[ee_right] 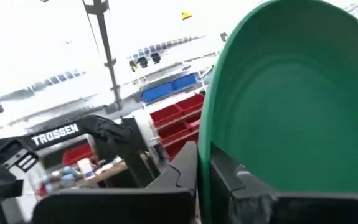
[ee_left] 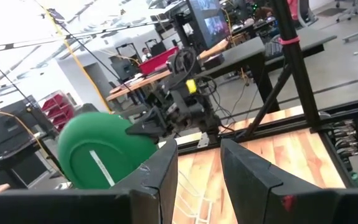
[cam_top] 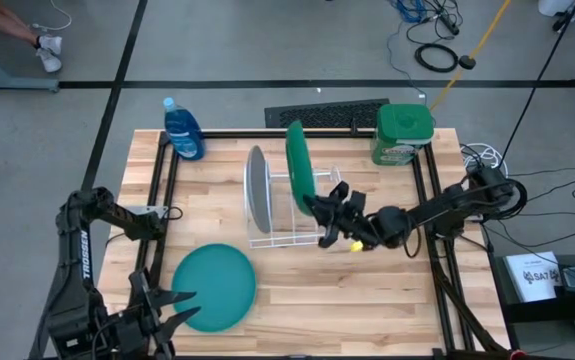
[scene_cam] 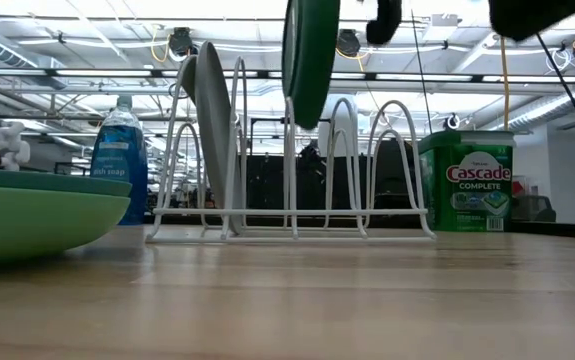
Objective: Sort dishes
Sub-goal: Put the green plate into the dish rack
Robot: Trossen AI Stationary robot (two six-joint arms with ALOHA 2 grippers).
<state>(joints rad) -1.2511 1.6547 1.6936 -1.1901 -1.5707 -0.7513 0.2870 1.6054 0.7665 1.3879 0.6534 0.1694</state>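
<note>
Two arms: right gripper (cam_top: 319, 208) clamped on the dark green plate's (cam_top: 300, 158) rim — held upright above the white wire rack (cam_top: 285, 238).
Teal plate (cam_top: 213, 287): flat on the table (cam_top: 387, 300); low view alone shows a light green plate (scene_cam: 37, 215) under it.
Grey plate (cam_top: 257, 187): upright in the rack.
Left gripper (cam_top: 172, 310): fingers apart, high above the teal plate.

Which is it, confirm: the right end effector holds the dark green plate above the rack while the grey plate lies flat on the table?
Wrong on the grey plate: the high view shows it upright in the white wire rack. The right end effector does hold the dark green plate above it.
</note>
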